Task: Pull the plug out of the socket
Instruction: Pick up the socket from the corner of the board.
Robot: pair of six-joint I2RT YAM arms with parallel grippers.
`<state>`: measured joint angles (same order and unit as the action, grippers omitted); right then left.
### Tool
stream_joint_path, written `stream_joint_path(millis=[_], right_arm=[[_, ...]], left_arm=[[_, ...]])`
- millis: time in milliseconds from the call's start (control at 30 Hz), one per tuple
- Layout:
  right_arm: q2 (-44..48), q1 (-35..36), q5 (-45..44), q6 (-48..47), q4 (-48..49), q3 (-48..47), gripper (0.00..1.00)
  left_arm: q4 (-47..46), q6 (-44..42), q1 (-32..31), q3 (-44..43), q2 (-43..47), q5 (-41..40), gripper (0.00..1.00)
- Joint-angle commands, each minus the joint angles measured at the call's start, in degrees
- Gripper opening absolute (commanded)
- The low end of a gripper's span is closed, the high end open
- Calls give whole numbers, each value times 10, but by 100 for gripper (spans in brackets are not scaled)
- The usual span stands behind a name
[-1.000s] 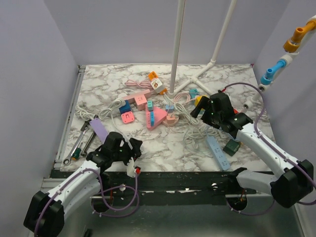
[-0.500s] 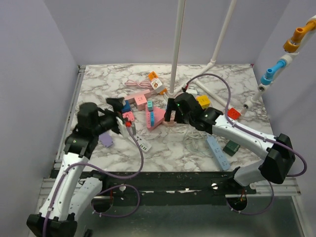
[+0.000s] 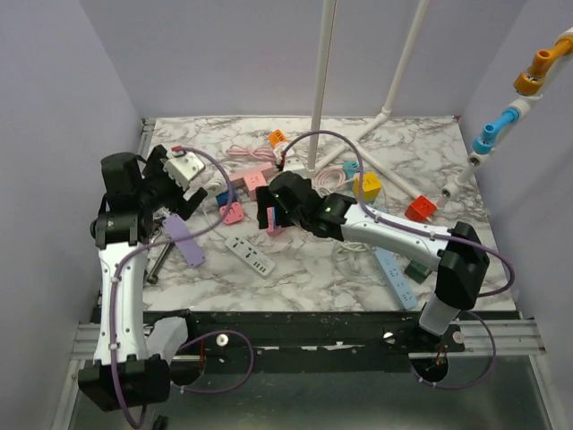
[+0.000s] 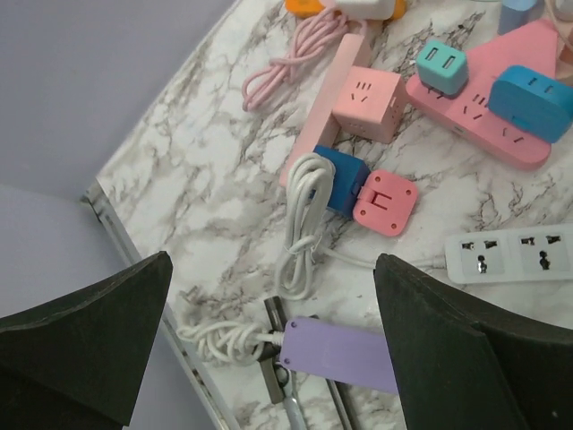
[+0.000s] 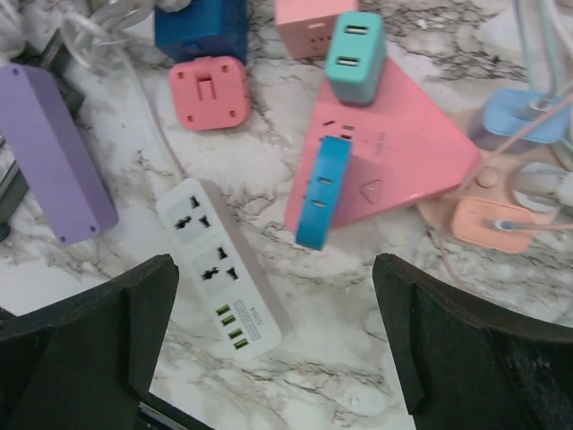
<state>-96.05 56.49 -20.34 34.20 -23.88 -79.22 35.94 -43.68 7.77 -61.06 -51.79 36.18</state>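
Note:
A pink triangular socket [image 5: 394,166] lies flat on the marble. A blue plug [image 5: 322,193] stands in its near edge and a teal plug [image 5: 355,47] sits at its far corner. My right gripper [image 5: 273,269] hovers open just in front of the blue plug, nothing between its fingers; from the top view it [image 3: 271,218] covers most of the socket [image 3: 279,230]. My left gripper [image 4: 269,296] is open and empty, raised at the left rear [image 3: 199,184] above a purple power strip [image 4: 349,354]. The left wrist view also shows the socket [image 4: 474,103].
A white power strip [image 3: 249,255] lies in front of the socket. A blue cube [image 4: 340,179], a pink square adapter [image 4: 385,202], a pink cube [image 4: 369,91] and a coiled white cord [image 4: 300,242] crowd the left. A light blue strip [image 3: 394,269], dark block [image 3: 419,267] and white poles [image 3: 320,81] stand right.
My left gripper has opened and swung from the near table edge up to the left rear. My right arm has swept left to above the pink socket.

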Motion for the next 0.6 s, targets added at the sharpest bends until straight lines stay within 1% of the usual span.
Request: stream_joint_path(millis=[0,67,133,200,267,333,467,567], right_arm=[[-43,15,-10,-43,27,-57,100],[-71,15,-3,-63,30,-98,100],[-111,15,-6,-77,10,-154,100],[-147,15,-17,-82,-11,-206,100],[-168,14,-23,-89,-15,-237,100],[-176,13,-23,-91,-15,-250,100],[-174,-1,-9,-75,-6,-236,100],[-164,-25,24,-53,9,-211,100]], left_arm=[[56,141,27,-77,-85,-67,98],[60,148,37,-82,-112,-73,99],[58,140,38,-74,-137,-65,99],[67,103,37,-67,-165,-36,98],[78,71,29,-74,-208,-26,98],[109,37,16,-104,-262,-28,99],[148,44,0,-200,-375,-26,98],[156,46,-15,-257,-430,-23,98]])
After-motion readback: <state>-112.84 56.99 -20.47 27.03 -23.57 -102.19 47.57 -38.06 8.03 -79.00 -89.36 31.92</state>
